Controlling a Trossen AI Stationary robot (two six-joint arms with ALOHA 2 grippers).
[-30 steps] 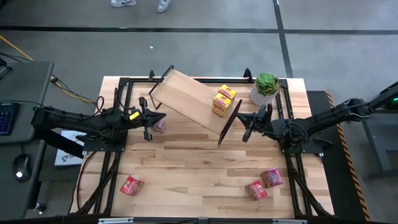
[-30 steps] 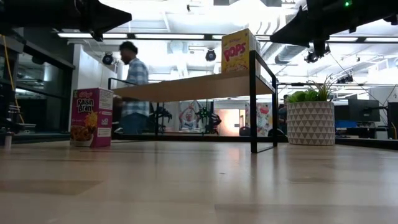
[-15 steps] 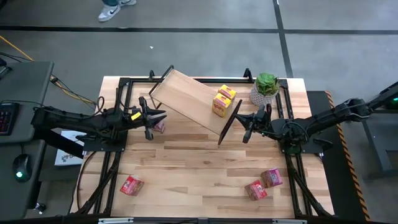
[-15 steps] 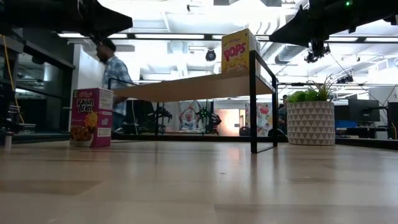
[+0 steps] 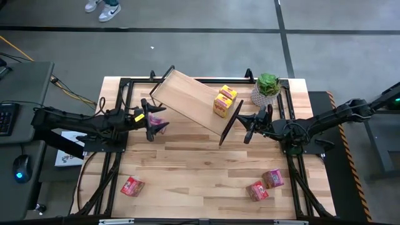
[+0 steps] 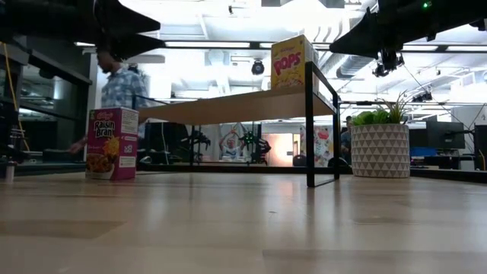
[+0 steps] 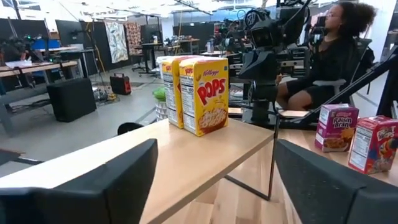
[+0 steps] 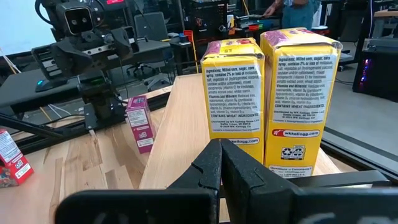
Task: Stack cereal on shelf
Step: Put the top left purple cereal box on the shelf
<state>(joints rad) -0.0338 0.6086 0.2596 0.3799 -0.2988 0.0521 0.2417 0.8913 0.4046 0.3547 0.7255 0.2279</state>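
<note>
Nearest the desk's front edge in the high view, a small red cardboard cereal box (image 5: 132, 185) is standing at the left, and two more red-and-pink mini boxes (image 5: 265, 184) are standing next to each other at the right on the light wooden desk (image 5: 200, 162). Farther back, the left hand (image 5: 155, 119) is hovering with its fingers spread wide just above a magenta Raisin Bran box (image 6: 112, 143), which is standing upright beside the shelf's left end. The right hand (image 5: 249, 126) is waiting near the shelf's right end frame, fingers pressed together and holding nothing. The long light-wood shelf with black wire end frames (image 5: 187, 100) is sitting diagonally, carrying two yellow Pops boxes (image 5: 224, 101) upright, side by side. A potted green plant (image 5: 266, 89) is standing beyond.
</note>
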